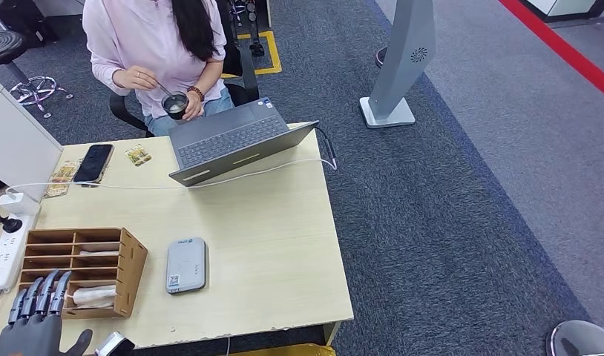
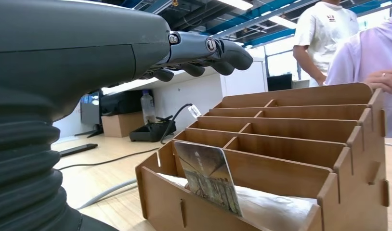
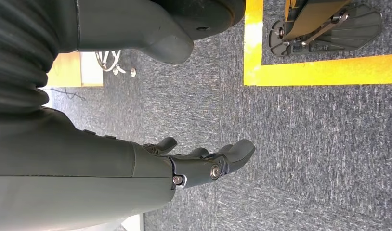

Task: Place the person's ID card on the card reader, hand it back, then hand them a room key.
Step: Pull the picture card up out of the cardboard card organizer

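At the near left corner of the wooden table point(image 1: 284, 245), the left hand point(image 1: 38, 320) hovered with its fingers apart and holding nothing, just near of the wooden slotted organizer point(image 1: 80, 271). From the left wrist camera, a room key card point(image 2: 208, 175) stood tilted in the organizer's nearest compartment, apart from the hand. To the right of the organizer, a grey card reader point(image 1: 186, 265) lay flat on the table with nothing on it. Farther back, an open laptop point(image 1: 236, 141) sat at the far edge, a white cable point(image 1: 136, 185) running across the table in front of it, and a black phone point(image 1: 93, 163) lay to the far left. Beyond the table sat a person point(image 1: 158, 52) in a pink top, holding a small dark cup point(image 1: 174, 105). The right hand point(image 3: 203, 161) hung over grey carpet point(image 3: 305, 144), fingers loosely spread and empty. I could not tell where the ID card was.
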`<control>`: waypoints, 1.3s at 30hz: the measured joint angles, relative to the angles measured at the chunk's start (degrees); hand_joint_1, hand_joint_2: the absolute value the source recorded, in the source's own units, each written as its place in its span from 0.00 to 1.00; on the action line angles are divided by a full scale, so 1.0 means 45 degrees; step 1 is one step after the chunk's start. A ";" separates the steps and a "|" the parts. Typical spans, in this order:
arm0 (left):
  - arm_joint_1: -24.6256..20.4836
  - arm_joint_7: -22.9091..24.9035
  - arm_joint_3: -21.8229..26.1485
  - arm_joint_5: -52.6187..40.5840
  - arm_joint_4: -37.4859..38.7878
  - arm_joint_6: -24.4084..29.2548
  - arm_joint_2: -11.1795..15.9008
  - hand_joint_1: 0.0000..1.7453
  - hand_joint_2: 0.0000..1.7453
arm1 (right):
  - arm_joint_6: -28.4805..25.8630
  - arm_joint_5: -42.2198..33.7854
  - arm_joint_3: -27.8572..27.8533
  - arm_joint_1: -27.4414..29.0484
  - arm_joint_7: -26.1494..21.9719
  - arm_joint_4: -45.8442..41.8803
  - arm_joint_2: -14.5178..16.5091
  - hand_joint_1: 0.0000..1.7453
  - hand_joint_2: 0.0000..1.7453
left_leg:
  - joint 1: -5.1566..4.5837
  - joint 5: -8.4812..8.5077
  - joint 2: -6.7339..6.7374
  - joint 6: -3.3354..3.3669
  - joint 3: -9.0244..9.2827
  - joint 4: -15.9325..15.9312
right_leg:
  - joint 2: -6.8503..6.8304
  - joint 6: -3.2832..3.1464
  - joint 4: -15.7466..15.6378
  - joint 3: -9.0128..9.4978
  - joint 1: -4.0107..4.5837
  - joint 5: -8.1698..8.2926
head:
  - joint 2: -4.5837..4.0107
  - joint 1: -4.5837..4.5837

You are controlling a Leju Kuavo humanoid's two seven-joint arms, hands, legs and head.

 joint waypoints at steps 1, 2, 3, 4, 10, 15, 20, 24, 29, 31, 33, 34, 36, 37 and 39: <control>-0.0006 0.0000 0.0007 0.0000 0.0015 0.0000 -0.0013 0.00 1.00 | 0.0000 0.0000 0.0000 0.0000 0.0000 0.0001 0.0000 0.00 1.00 | 0.0000 0.0000 0.0000 0.0000 0.0000 0.0000 | 0.0000 0.0000 0.0000 0.0000 0.0000 0.0000 | 0.0000 0.0000; -0.0011 0.0000 0.0017 0.0000 0.0033 0.0000 -0.0028 0.00 1.00 | 0.0000 0.0000 0.0000 0.0000 0.0000 0.0005 0.0000 0.00 1.00 | 0.0000 0.0000 0.0000 0.0000 0.0000 0.0000 | 0.0000 0.0000 0.0000 0.0000 0.0000 0.0000 | 0.0000 0.0001; -0.0015 0.0000 0.0027 0.0000 0.0050 0.0000 -0.0041 0.00 1.00 | 0.0000 0.0000 0.0000 -0.0001 0.0000 0.0009 0.0000 0.00 1.00 | 0.0000 0.0000 0.0000 0.0000 0.0000 0.0000 | 0.0000 0.0000 0.0000 0.0000 0.0000 0.0000 | 0.0000 0.0001; -0.0019 0.0000 0.0036 0.0000 0.0064 0.0000 -0.0053 0.00 1.00 | 0.0000 0.0000 0.0000 -0.0001 0.0000 0.0011 0.0000 0.00 1.00 | 0.0000 0.0000 0.0000 0.0000 0.0000 0.0000 | 0.0000 0.0000 0.0000 0.0000 0.0000 0.0000 | 0.0000 0.0001; -0.0080 0.0040 0.0141 -0.0187 0.0135 -0.0035 -0.0118 0.00 1.00 | 0.0029 0.0040 0.0005 -0.0002 -0.0002 0.0027 0.0000 0.00 1.00 | 0.0000 0.0000 0.0000 0.0000 0.0000 0.0000 | 0.0000 0.0000 0.0000 0.0000 0.0000 0.0000 | 0.0000 0.0001; -0.0168 0.0050 0.0323 -0.0389 0.0330 -0.0070 -0.0198 0.00 1.00 | 0.0088 0.0062 0.0029 -0.0005 -0.0001 0.0034 0.0000 0.00 1.00 | 0.0000 0.0000 0.0000 0.0000 0.0001 0.0000 | 0.0001 0.0000 0.0000 0.0000 0.0000 0.0000 | 0.0000 0.0001; -0.0185 0.0287 0.0484 -0.0585 0.0398 -0.0035 -0.0311 0.00 1.00 | 0.0117 0.0050 0.0083 -0.0018 0.0062 0.0041 0.0000 0.00 1.00 | 0.0000 0.0000 0.0000 0.0000 0.0001 0.0000 | 0.0001 0.0000 0.0000 0.0000 0.0000 0.0000 | 0.0000 0.0000; -0.0257 0.0352 0.0652 -0.0752 0.0482 -0.0068 -0.0411 0.00 1.00 | 0.0128 0.0073 0.0178 -0.0027 0.0097 0.0047 0.0000 0.00 1.00 | 0.0000 0.0000 0.0000 0.0000 0.0001 0.0000 | 0.0001 0.0000 0.0000 0.0000 0.0000 0.0000 | 0.0000 -0.0001; -0.0433 0.0374 0.0685 -0.1078 0.0629 -0.0267 -0.0504 0.00 1.00 | 0.0152 0.0135 0.0294 -0.0036 0.0073 0.0052 -0.0002 0.00 1.00 | 0.0001 0.0000 0.0000 0.0000 0.0002 0.0000 | 0.0000 0.0000 0.0000 0.0000 0.0000 0.0000 | 0.0000 0.0000; -0.0549 0.0413 0.0685 -0.1220 0.0697 -0.0330 -0.0543 0.00 1.00 | 0.0158 0.0143 0.0316 -0.0039 0.0050 0.0061 -0.0005 0.00 1.00 | 0.0001 0.0000 0.0000 0.0000 0.0003 0.0000 | 0.0001 0.0000 0.0000 0.0000 0.0001 0.0001 | 0.0000 0.0001; -0.0662 0.0447 0.0685 -0.1307 0.0758 -0.0350 -0.0590 0.00 1.00 | 0.0166 0.0148 0.0321 -0.0042 0.0034 0.0073 -0.0005 0.00 1.00 | 0.0001 0.0000 0.0000 0.0000 0.0003 0.0000 | 0.0001 -0.0001 0.0000 0.0001 0.0001 0.0001 | 0.0000 0.0001; -0.0710 0.0455 0.0685 -0.1348 0.0783 -0.0356 -0.0613 0.00 1.00 | 0.0169 0.0149 0.0321 -0.0044 0.0034 0.0079 -0.0005 0.00 1.00 | 0.0001 0.0001 0.0001 0.0000 0.0003 0.0000 | 0.0002 -0.0001 0.0000 0.0000 0.0001 0.0001 | 0.0000 0.0001; -0.0782 0.0463 0.0685 -0.1405 0.0816 -0.0374 -0.0651 0.00 1.00 | 0.0170 0.0148 0.0323 -0.0047 0.0034 0.0089 -0.0005 0.00 1.00 | 0.0001 0.0000 0.0001 0.0000 0.0003 0.0001 | 0.0002 -0.0001 0.0000 0.0000 0.0001 0.0001 | 0.0000 0.0001; -0.0808 0.0468 0.0685 -0.1428 0.0824 -0.0385 -0.0668 0.00 1.00 | 0.0170 0.0147 0.0324 -0.0048 0.0035 0.0094 -0.0005 0.00 1.00 | 0.0001 0.0000 0.0001 0.0000 0.0003 0.0001 | 0.0002 -0.0001 0.0000 0.0000 0.0001 0.0001 | 0.0000 0.0001; -0.0855 0.0477 0.0682 -0.1460 0.0848 -0.0406 -0.0696 0.25 1.00 | 0.0168 0.0147 0.0329 -0.0048 0.0038 0.0100 -0.0005 0.00 1.00 | 0.0001 0.0000 0.0001 0.0000 0.0003 0.0001 | 0.0003 -0.0001 0.0000 0.0000 0.0001 0.0001 | 0.0000 0.0001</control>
